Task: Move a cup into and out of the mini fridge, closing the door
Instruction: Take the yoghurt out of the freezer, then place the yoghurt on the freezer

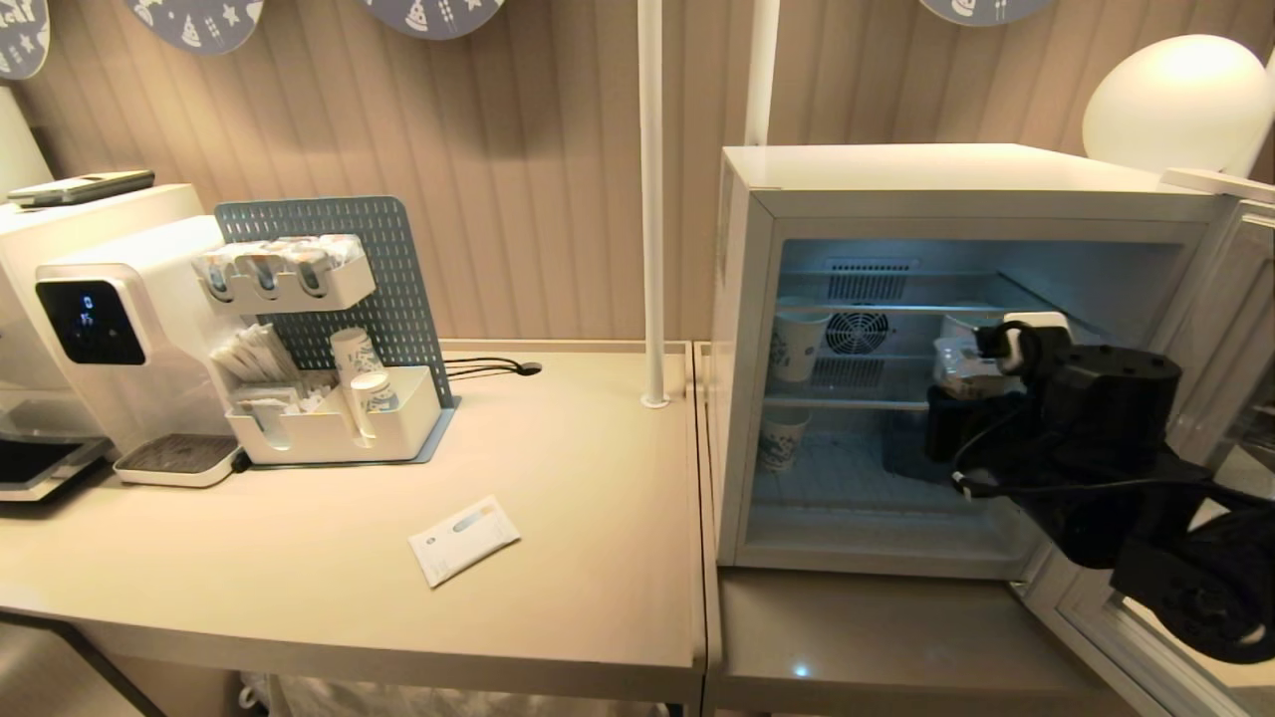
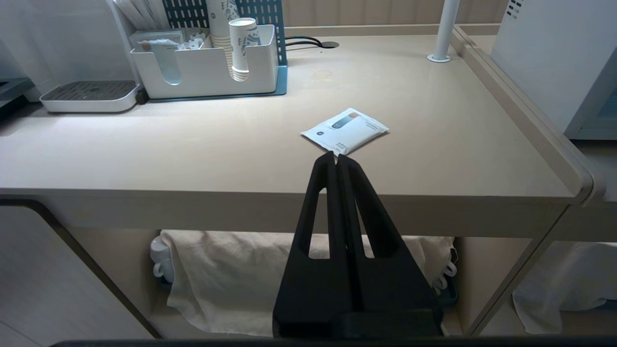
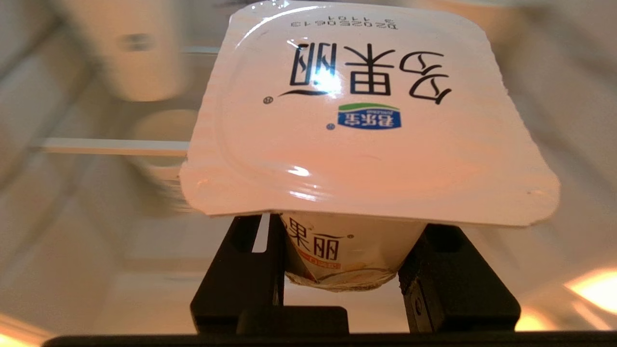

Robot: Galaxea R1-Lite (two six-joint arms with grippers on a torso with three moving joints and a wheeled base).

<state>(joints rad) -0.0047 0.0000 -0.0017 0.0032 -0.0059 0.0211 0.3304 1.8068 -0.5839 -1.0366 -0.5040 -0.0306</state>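
The mini fridge (image 1: 745, 299) stands at the right with its door (image 1: 1233, 319) swung open to the right and its inside lit. My right gripper (image 1: 961, 396) reaches into it at the height of the lower wire shelf, shut on the cup (image 1: 962, 360). From the right wrist, the cup (image 3: 366, 120) shows its white sealed lid with printed text, and its tapered body sits between the black fingers (image 3: 241, 270) of the right gripper (image 3: 340, 231). My left gripper (image 2: 336, 155) is shut on nothing, parked low before the table's front edge.
Two patterned paper cups (image 1: 797, 344) (image 1: 782, 438) stand at the left inside the fridge. A white packet (image 1: 463, 538) lies on the table (image 1: 598, 617). At the far left are an organiser with cups (image 1: 339, 418) and a water dispenser (image 1: 110, 329). A white pole (image 1: 651, 199) rises beside the fridge.
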